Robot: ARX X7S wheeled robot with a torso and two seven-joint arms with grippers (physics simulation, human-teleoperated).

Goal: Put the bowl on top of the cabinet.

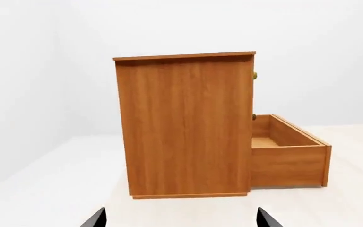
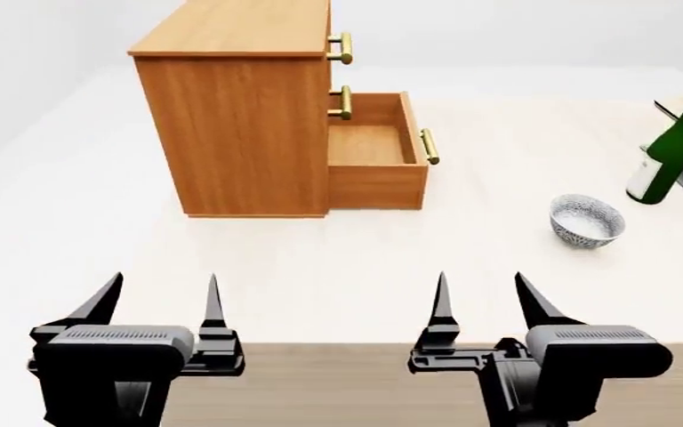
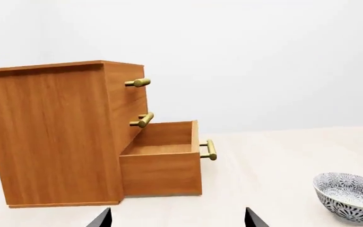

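1. The table (image 2: 104, 240) is the biggest thing here, a pale wooden surface that carries everything else, with both arms waiting at its near edge.
2. The cabinet (image 2: 241, 107) stands upright toward the far left of the table. Its flat top is bare, and its bottom drawer (image 2: 372, 156) is pulled out toward the right with nothing visible inside. Brass handles (image 2: 339, 48) run down the drawer fronts.
3. A green bottle (image 2: 671, 147) stands at the far right, beside a dark rack that is only partly in view.
4. The left gripper (image 2: 157, 298) hovers low at the near edge, its jaws spread apart and holding nothing.
5. The right gripper (image 2: 482, 298) sits beside it on the right, likewise spread wide and empty.
6. The bowl (image 2: 586, 221) sits upright on the table, right of the open drawer and near the bottle, well apart from the cabinet and from both grippers. The right wrist view shows its patterned wall and open rim (image 3: 351, 187) clearly.
7. The task appears to be at its start: nothing has been grasped. The right arm is the nearer one, so the next move likely calls for reaching forward and right, lowering one finger inside the rim and one outside, then pinching the wall before lifting it well above the cabinet top.
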